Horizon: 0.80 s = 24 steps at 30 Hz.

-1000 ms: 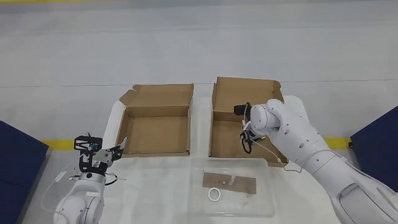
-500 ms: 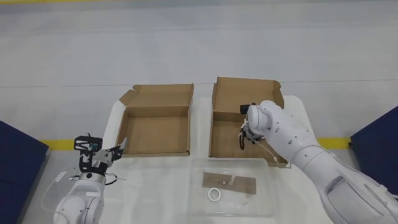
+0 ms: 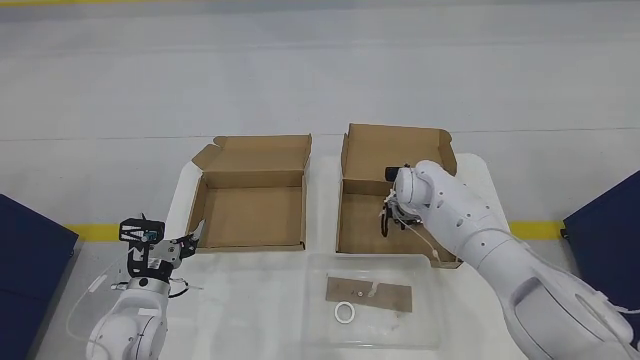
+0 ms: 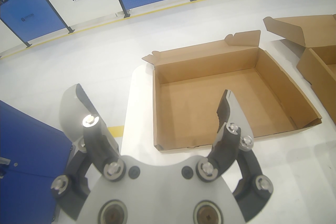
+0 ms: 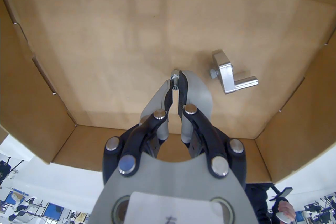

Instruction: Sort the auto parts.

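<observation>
Screw [image 5: 175,80], small and silver with a threaded shank, sits pinched between the tips of my right gripper [image 5: 177,84], whose fingers are nearly closed around it. I hold it low inside the right cardboard box [image 5: 105,25], close to the brown floor; I cannot tell if it touches. Just beside my fingertips, apart from them, an L-shaped silver bracket [image 5: 231,75] lies on that floor. My left gripper [image 4: 152,91] hangs wide open, holding nothing, near the left cardboard box [image 4: 210,104].
</observation>
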{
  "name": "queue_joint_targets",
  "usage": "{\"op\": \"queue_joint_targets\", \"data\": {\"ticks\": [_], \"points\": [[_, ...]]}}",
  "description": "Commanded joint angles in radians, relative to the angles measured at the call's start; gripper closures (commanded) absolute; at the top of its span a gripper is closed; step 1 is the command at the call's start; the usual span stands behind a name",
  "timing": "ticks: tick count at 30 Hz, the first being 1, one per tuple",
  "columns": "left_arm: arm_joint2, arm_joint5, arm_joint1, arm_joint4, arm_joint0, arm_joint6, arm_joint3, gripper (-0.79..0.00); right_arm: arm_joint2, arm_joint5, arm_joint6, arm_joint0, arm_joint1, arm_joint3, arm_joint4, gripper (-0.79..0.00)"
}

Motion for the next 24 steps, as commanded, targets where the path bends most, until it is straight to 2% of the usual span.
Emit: {"op": "queue_joint_targets", "data": {"ticks": [1,3,4,8,9,20,21,24], "points": [[0.000,0.000,0.000,0.000,0.000,0.000,0.000,-0.785,-0.001,-0.001,-0.003,0.003,-0.005,0.009,-0.002,0.000],[0.000,0.000,0.000,0.000,0.000,0.000,0.000,-0.785,0.001,-0.002,-0.004,0.005,-0.010,0.018,-0.003,0.000],[0.000,0.000,0.000,0.000,0.000,0.000,0.000,-0.785,0.002,-0.002,-0.003,0.007,-0.012,0.021,-0.003,-0.034],[0.000,0.000,0.000,0.000,0.000,0.000,0.000,-0.785,0.008,-0.002,-0.005,0.009,-0.016,0.026,-0.007,-0.249],[0.000,0.000,0.000,0.000,0.000,0.000,0.000,-0.785,0.011,-0.002,-0.004,0.009,-0.017,0.026,-0.008,-0.274],[0.000,0.000,0.000,0.000,0.000,0.000,0.000,-0.785,0.061,0.001,0.012,0.005,0.000,-0.039,-0.033,-0.382],[0.000,0.000,0.000,0.000,0.000,0.000,0.000,-0.785,0.070,0.001,0.017,0.003,0.005,-0.054,-0.037,-0.456],[0.000,0.000,0.000,0.000,0.000,0.000,0.000,-0.785,0.105,0.010,0.045,-0.001,0.025,-0.117,-0.058,-0.785]]}}
